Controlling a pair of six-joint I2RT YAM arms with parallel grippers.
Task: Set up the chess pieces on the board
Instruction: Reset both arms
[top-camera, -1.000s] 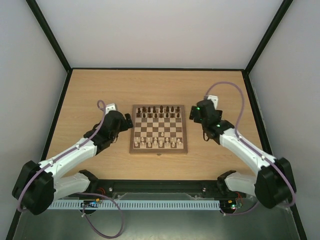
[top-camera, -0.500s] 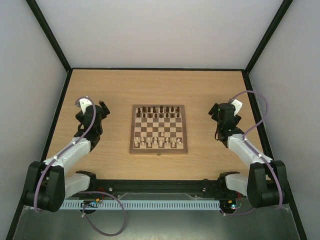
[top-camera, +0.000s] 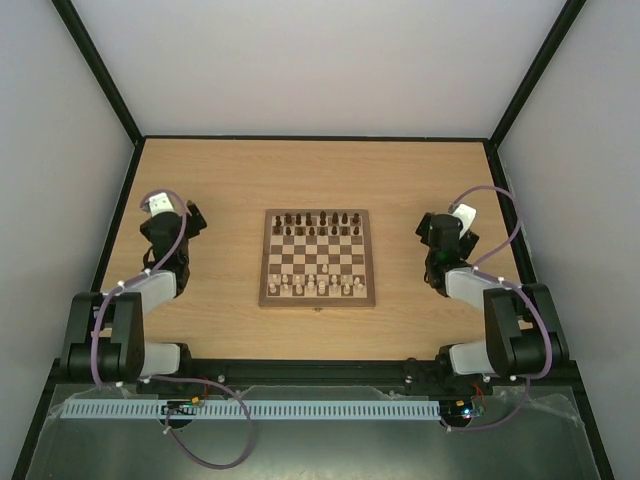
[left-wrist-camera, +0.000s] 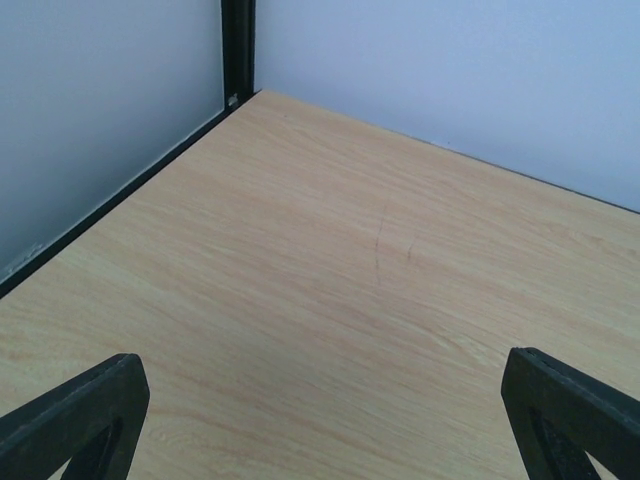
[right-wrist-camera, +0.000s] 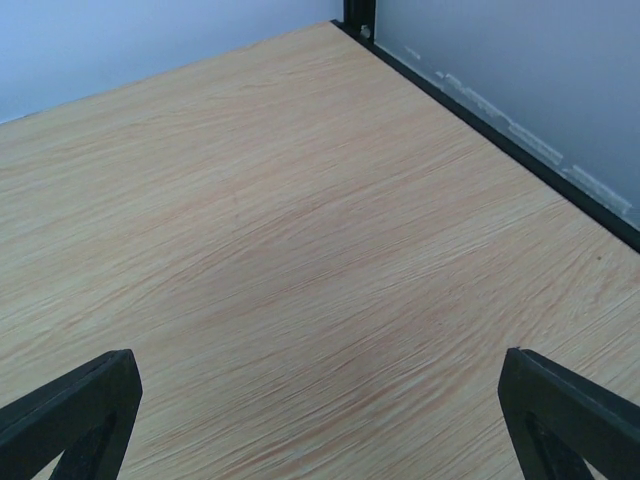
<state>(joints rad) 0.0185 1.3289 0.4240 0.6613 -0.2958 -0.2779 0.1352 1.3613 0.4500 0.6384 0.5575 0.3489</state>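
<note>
The board (top-camera: 318, 257) lies in the middle of the table in the top view. Dark brown chess pieces (top-camera: 316, 223) stand in its two far rows. Pale pieces (top-camera: 318, 286) stand in its near rows. My left gripper (top-camera: 190, 222) is pulled back to the left of the board, well apart from it. In its wrist view the left gripper (left-wrist-camera: 325, 420) is open and empty over bare table. My right gripper (top-camera: 428, 228) is pulled back to the right of the board. In its wrist view the right gripper (right-wrist-camera: 320, 420) is open and empty. Neither wrist view shows the board.
Black frame posts and pale walls close in the table: the left wall (left-wrist-camera: 100, 110) and back left corner post (left-wrist-camera: 238, 45), the right wall (right-wrist-camera: 520, 70) with its black base rail (right-wrist-camera: 500, 140). Both arms are folded back near their bases.
Both arms have drawn back from the board's sides towards their bases and folded up. The pieces on the board have not moved.
</note>
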